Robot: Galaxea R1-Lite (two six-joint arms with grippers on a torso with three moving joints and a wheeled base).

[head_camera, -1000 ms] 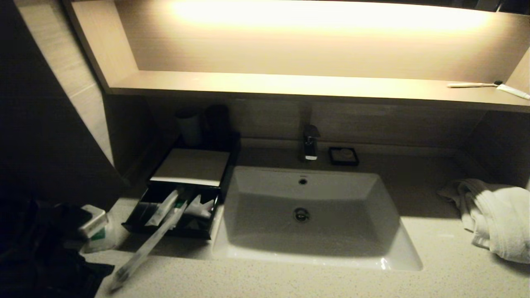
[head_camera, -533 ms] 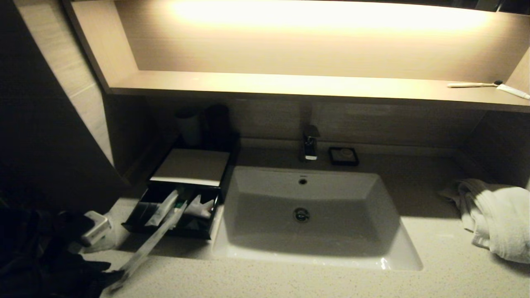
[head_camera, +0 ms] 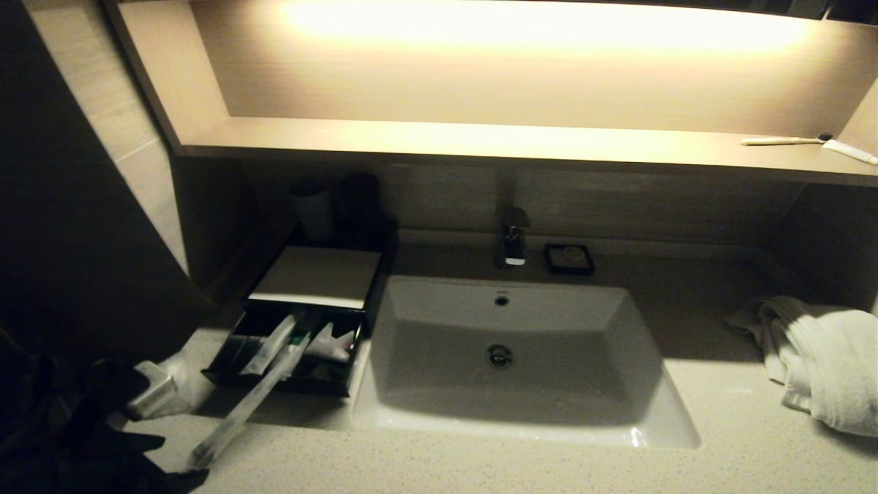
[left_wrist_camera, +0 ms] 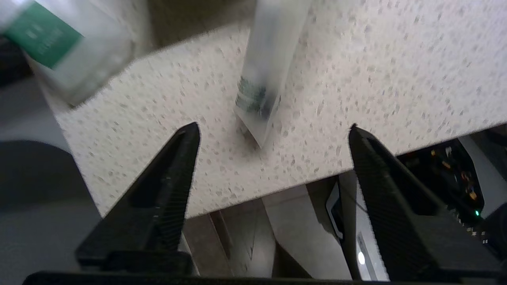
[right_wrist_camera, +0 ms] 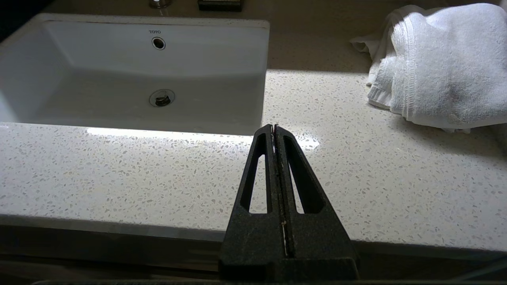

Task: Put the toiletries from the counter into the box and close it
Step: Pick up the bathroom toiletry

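A black box (head_camera: 233, 357) stands left of the sink with its drawer pulled open, and several wrapped toiletries lie inside. A long clear-wrapped toothbrush (head_camera: 247, 405) leans out of the drawer onto the counter; its end shows in the left wrist view (left_wrist_camera: 257, 95). A small white packet with a green label (head_camera: 152, 391) lies left of the box and also shows in the left wrist view (left_wrist_camera: 59, 43). My left gripper (left_wrist_camera: 273, 127) is open and empty, just short of the toothbrush end, over the counter's front edge. My right gripper (right_wrist_camera: 274, 127) is shut and empty, over the front counter right of the sink.
A white sink (head_camera: 507, 357) takes up the middle, with a tap (head_camera: 514, 237) and a black soap dish (head_camera: 569, 259) behind it. A white towel (head_camera: 823, 363) lies at the right. Two cups (head_camera: 336, 206) stand behind the box. A toothbrush and tube (head_camera: 809, 142) lie on the lit shelf.
My left arm has drawn back and lower toward the counter's front left corner. The white packet has shifted slightly toward the front edge. The right arm has not moved.
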